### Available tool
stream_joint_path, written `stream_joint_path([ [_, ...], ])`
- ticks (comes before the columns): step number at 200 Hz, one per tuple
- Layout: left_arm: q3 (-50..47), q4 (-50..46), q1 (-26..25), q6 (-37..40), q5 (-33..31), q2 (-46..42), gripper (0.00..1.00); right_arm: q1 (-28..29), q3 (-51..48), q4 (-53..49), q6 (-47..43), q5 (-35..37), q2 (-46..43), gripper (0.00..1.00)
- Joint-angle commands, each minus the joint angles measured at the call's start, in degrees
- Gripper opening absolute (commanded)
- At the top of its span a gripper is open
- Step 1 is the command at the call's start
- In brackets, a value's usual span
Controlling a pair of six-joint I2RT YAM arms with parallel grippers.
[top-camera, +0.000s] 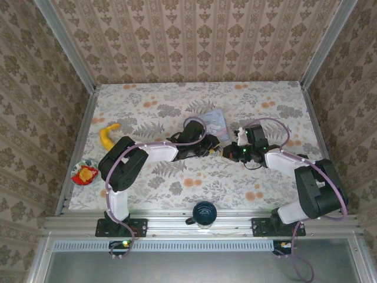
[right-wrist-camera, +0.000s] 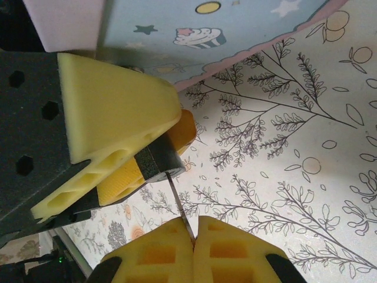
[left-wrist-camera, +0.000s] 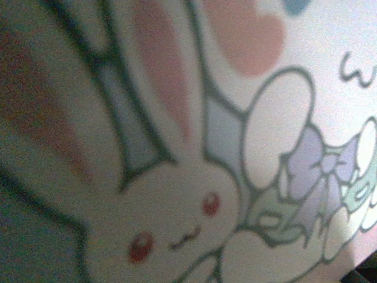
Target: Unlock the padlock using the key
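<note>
Right wrist view gives you the best look. The padlock [right-wrist-camera: 156,163] is the small dark lump pinched in your left gripper [right-wrist-camera: 138,171]. It is up off the table [right-wrist-camera: 283,177], just beside the tin [right-wrist-camera: 247,29]. That gripper is closed part way and tight on the padlock, with one yellow finger [right-wrist-camera: 118,106] above it and one below. I think it holds the padlock in the air so the key hole faces the other arm. That way the lock cannot slide off when you push.

The key [right-wrist-camera: 178,206] is the thin metal strip. Your right gripper [right-wrist-camera: 194,246] is squeezed shut on it, and the key's tip touches the bottom of the padlock. The key looks to be at the hole or partly in. I cannot tell how deep.

Top external view shows both grippers nose to nose in the middle of the table, near the tin's front edge. That is why left wrist view sits so close to the bunny [left-wrist-camera: 177,206] drawn on the tin. The banana [top-camera: 108,135], bowl [top-camera: 84,173] and mug [top-camera: 204,213] are well apart.

Next, I think you must push the key straight in, then turn it. Go gently, because a crooked push could bend the thin key or make it slip.
</note>
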Motion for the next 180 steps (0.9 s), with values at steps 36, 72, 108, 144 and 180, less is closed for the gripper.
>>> stream_joint_path([
  [36, -1.2, -4.61, -1.67, -5.81, 9.77, 1.6, 0.0, -0.03, 2.02, 12.08, -3.99, 0.9, 1.95, 0.0],
  [72, -1.85, -4.85, -1.06, -5.95, 9.78, 0.92, 0.0, -0.28, 1.49, 12.77, -7.11, -2.41, 0.43, 0.0],
  [108, -3.28, -3.42, -0.53, -7.35, 9.05, 0.9, 0.0, -0.89, 3.09, 6.49, -9.93, -3.34, -0.17, 0.0],
  [144, -4.51, -2.32, -0.18, -8.33, 7.79, 1.07, 0.0, -1.34, 2.63, 4.69, -9.36, -3.54, 2.68, 0.0],
  [180, -4.57, -2.64, -0.09, -8.64, 7.22, 1.08, 0.0, -1.59, 0.01, 10.56, -6.3, -5.08, 4.41, 0.0],
])
